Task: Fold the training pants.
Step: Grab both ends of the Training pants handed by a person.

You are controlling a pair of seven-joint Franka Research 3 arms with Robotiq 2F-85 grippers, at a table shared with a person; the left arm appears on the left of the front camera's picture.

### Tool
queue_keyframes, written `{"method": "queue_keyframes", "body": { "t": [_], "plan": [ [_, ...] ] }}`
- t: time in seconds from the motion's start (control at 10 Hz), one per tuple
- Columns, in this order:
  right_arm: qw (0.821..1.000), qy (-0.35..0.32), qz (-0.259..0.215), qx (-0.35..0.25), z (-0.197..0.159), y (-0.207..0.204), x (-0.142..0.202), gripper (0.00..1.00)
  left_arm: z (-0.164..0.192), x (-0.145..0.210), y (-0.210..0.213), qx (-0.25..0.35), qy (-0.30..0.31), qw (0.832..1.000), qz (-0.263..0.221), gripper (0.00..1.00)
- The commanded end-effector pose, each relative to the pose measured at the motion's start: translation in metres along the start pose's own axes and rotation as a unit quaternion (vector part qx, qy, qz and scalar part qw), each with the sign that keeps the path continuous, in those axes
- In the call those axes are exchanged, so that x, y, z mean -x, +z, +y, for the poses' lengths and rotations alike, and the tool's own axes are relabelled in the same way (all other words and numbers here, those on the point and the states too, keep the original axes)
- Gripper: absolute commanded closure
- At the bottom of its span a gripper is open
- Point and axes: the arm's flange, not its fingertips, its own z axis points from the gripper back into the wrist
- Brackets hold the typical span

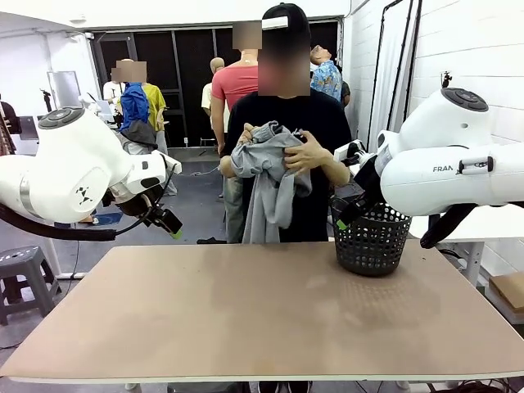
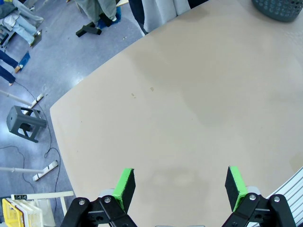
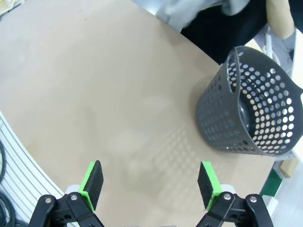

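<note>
pants: one pair of training pants, soft grey jersey, held bunched at the person's chest, waistband lost in folds | table: smooth tan top | basket: one, round, perforated black plastic | left gripper, right gripper: both spread wide, nothing gripped

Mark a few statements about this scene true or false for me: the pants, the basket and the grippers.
1. A person holds the grey pants bunched up above the table. True.
2. The basket lies tipped over on the floor. False: it stands upright on the table.
3. The left gripper and the right gripper are both open. True.
4. The left gripper grips a pant leg. False: it holds nothing, over bare table.
</note>
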Motion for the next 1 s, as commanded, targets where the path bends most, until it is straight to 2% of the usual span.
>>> {"method": "queue_keyframes", "body": {
  "t": [0.0, 0.9],
  "plan": [
    [1.0, -0.001, 0.001, 0.0, -0.0007, -0.0007, 0.0003, 0.0, 0.0015, -0.0018, -0.0005, 0.002, -0.005, 1.0, 0.001, 0.0],
    [1.0, -0.001, 0.001, 0.0, -0.0007, -0.0007, 0.0003, 0.0, 0.0015, -0.0018, -0.0005, 0.002, -0.005, 1.0, 0.001, 0.0]
  ]
}}
